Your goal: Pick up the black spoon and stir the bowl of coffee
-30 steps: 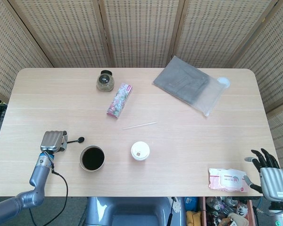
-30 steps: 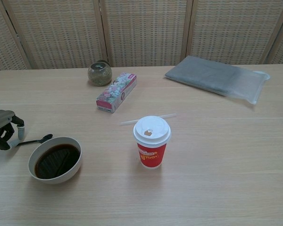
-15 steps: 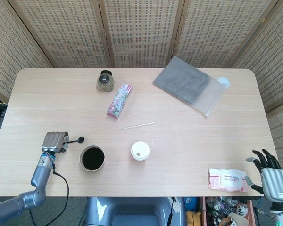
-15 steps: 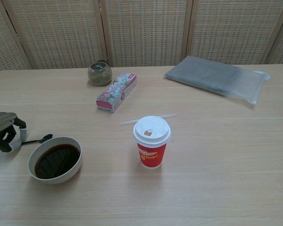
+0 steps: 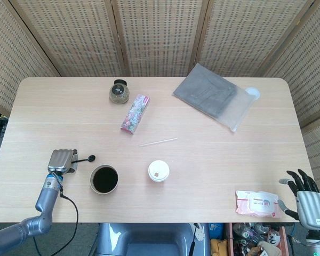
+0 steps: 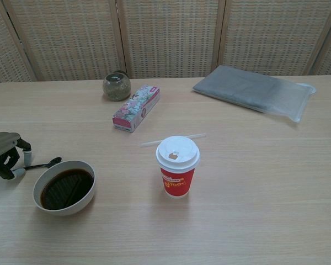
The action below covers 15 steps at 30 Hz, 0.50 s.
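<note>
Fingers of my left hand curl over the black spoon's handle beside the bowl of coffee. Only the head view shows my right hand, spread and empty.

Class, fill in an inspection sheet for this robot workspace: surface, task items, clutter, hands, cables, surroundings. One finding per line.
Surface: light wooden table, no spills seen.
Task items: black spoon lies flat left of the bowl of coffee; bowl upright, full.
Clutter: lidded paper cup, straw, floral box, jar, grey pouch, wipes packet.
Hands: left hand curled at the spoon's handle end, grip unclear; right hand over the table's front right corner, fingers spread.
Cables: black cable along the left arm.
Surroundings: woven screen behind.
</note>
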{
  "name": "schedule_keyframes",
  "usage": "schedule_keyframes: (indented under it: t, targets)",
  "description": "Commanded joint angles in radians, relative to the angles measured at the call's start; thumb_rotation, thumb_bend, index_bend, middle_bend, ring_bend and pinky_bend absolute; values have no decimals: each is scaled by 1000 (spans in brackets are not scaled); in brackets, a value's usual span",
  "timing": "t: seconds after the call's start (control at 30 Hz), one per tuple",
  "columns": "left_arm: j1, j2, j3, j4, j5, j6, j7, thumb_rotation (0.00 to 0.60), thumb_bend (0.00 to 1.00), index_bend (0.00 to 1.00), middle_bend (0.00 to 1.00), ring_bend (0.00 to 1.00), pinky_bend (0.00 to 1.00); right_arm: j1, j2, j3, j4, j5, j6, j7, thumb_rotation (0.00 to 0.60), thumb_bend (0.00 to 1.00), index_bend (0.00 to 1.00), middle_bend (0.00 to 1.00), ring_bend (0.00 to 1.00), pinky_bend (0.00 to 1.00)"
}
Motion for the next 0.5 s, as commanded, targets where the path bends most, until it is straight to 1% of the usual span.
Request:
schedule_keyframes:
  t: [0.03,0.5]
  targets:
    - [-1,-3,-1,3,-3,-2,0,600,411,481,786,732,698,-1,0,0,1,1,1,0,600,383,368,277,108,192]
    - [-4,-12,-2,8,-11,-3,13,600,411,481,786,732,698,-5,1,1,7,4,2,6,600,383,368,277,108,192]
